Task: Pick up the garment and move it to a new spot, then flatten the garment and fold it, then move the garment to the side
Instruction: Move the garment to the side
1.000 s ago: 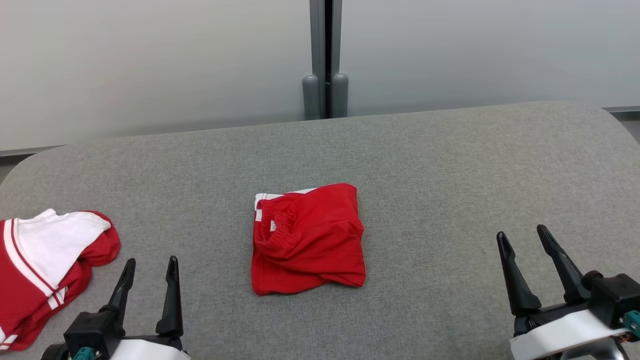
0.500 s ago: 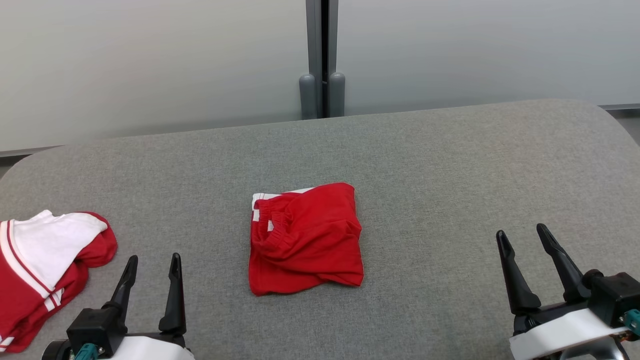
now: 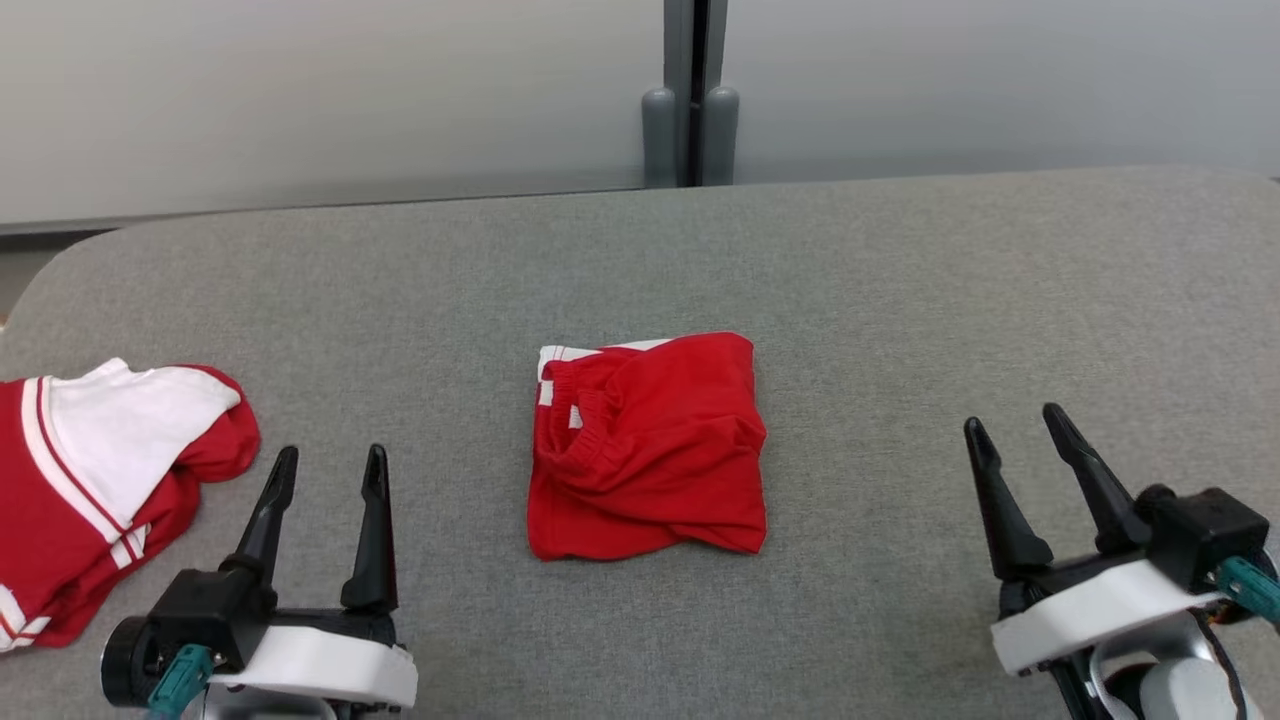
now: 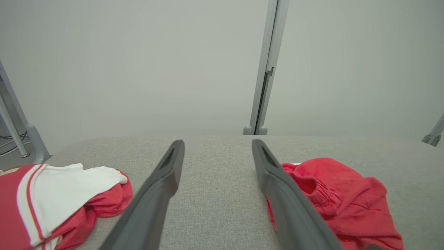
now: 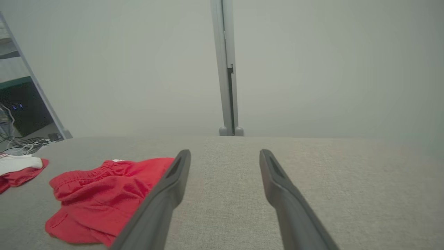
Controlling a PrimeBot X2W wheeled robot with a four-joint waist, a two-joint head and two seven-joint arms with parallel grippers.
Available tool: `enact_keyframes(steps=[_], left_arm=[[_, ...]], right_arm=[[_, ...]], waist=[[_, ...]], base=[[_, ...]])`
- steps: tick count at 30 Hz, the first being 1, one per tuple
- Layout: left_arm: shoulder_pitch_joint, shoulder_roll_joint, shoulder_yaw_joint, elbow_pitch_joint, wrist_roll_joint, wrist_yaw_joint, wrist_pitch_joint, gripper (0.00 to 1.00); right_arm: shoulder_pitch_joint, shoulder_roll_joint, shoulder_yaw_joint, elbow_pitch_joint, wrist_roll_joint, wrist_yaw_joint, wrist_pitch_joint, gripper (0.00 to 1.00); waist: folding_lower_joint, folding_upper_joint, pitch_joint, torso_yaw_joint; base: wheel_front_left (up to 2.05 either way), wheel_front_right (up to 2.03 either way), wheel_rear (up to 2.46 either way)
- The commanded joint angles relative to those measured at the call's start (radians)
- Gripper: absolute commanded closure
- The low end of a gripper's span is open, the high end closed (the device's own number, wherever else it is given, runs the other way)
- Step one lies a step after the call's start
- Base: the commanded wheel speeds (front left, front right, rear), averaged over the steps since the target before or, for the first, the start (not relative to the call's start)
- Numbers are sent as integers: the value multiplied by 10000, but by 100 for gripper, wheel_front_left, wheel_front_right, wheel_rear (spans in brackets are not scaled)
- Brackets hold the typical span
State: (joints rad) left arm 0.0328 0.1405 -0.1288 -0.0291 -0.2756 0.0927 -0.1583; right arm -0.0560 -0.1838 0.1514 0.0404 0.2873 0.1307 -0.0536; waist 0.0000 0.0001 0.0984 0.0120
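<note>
A red garment (image 3: 650, 450) lies folded into a rough square in the middle of the grey padded table (image 3: 900, 280), with a white-striped edge and an elastic waistband showing at its upper left. It also appears in the left wrist view (image 4: 343, 201) and the right wrist view (image 5: 104, 194). My left gripper (image 3: 332, 452) stands open to the garment's lower left, apart from it, with nothing between its fingers (image 4: 218, 142). Far to the garment's right, my right gripper (image 3: 1011, 418) is open and empty over bare table (image 5: 225, 151).
A second garment, red and white with stripes (image 3: 100, 480), lies crumpled at the table's left edge, just left of my left gripper (image 4: 52, 198). A grey post (image 3: 690, 120) stands against the pale wall behind the table. The table's corners are rounded.
The whole head picture has shifted, so the camera moved. Both garments lie as before. Both grippers stay open and show a little more of their bodies.
</note>
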Motion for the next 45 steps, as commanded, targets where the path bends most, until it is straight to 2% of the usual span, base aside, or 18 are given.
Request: enact_keyframes(steps=[1,10,18,19,20,21,29,36,37,45], left_arm=[[-302,-15,-34,-51,45,-53,-99,0],[-1682,-337,-522,528,42,-321,-584,0],[-2426,-435,-725,1151,4,-555,-872,0],[-2494,-427,-727,1221,12,-569,-884,0],[-2549,-400,-709,1254,22,-596,-919,0],[-2597,-375,-679,1282,36,-609,-923,0],[-2716,-17,-626,1200,235,-722,-997,0],[-2686,377,-712,696,440,-736,-694,0],[-2686,377,-712,696,440,-736,-694,0],[-2966,820,-1069,-190,777,-916,52,0]], right_arm=[[-374,7,144,171,83,0,-17,0],[-2558,702,1658,2685,754,0,-223,0],[-3132,1083,3163,5105,1612,25,343,1],[-3105,1105,3308,5292,1756,26,385,49],[-3096,1125,3461,5438,1861,26,395,68],[-3142,1128,3563,5519,1930,26,281,100],[-3679,532,3955,5670,2035,-14,-675,100],[-3667,-151,4089,5634,2142,-14,-1145,100],[-3667,-151,4089,5634,2142,-14,-1145,100],[-3749,-1207,3637,5867,2078,-12,-1389,100]], waist=[[0,-1,493,350],[0,-1,1923,1240],[0,-1,2372,1492],[0,-1,2386,1475],[0,-1,2395,1435],[0,-1,2400,1376],[0,-1,2289,385],[0,-1,2268,-1231],[0,-1,2268,-1231],[0,-1,2624,-3119]], base=[[0,0,0],[0,0,0],[0,0,0],[0,0,0],[0,0,0],[0,0,0],[0,0,0],[0,0,0],[0,0,0],[0,0,0]])
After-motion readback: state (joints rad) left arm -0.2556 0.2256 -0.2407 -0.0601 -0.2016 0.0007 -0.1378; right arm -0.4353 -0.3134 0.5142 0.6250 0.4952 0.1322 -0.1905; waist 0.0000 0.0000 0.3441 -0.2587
